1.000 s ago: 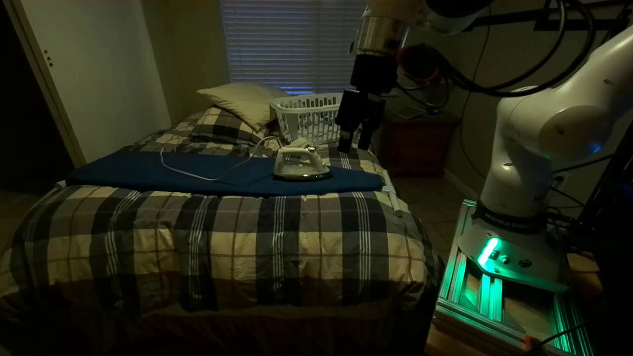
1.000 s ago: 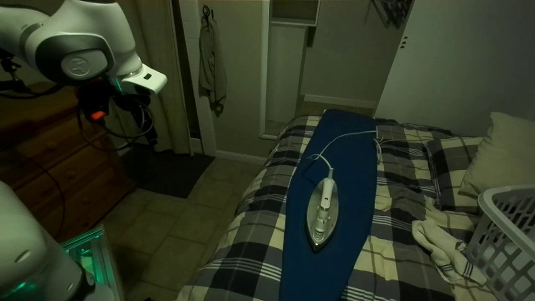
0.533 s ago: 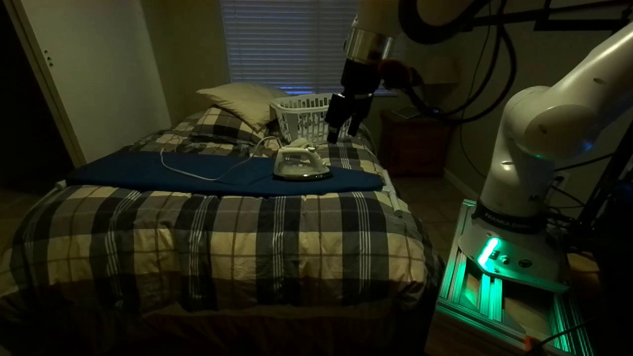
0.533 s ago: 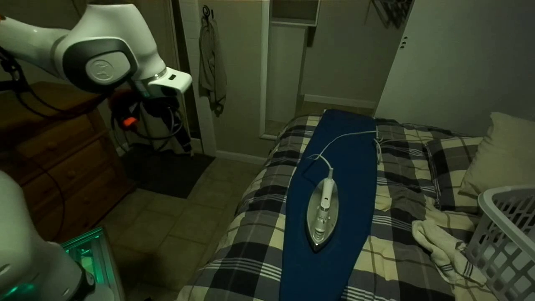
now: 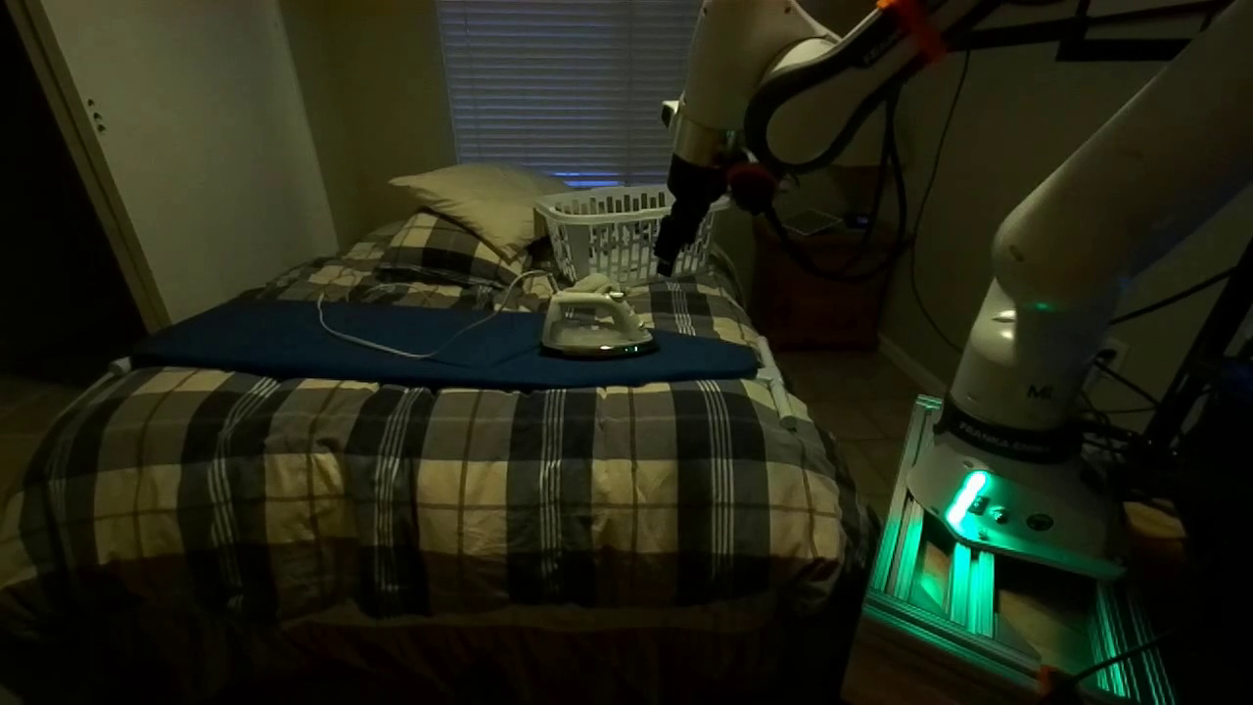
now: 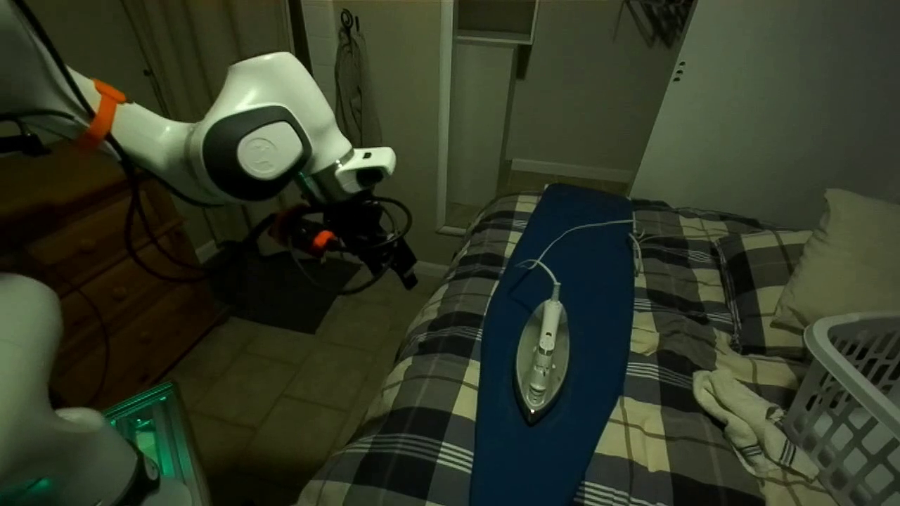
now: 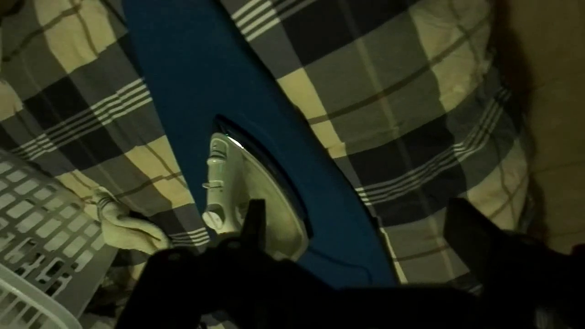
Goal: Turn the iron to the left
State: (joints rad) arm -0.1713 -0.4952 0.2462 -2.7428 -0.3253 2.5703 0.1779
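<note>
The gripper point(image 7: 355, 218), its fingers point(image 7: 254, 224) spread wide, is hanging apart from the iron point(image 6: 543, 360), at a height the dim views are leaving uncertain. The iron is resting sole-down on an ironing board point(image 6: 601, 316), its cord point(image 6: 587, 225) trailing behind; the board is lying across plaid bedding point(image 6: 439, 372), near socks point(image 6: 731, 407) and a slatted basket point(image 6: 844, 369).

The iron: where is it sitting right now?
In the wrist view the iron sits left of centre on the blue board, with the white socks to its left and the white basket beyond them at the left edge.
</note>
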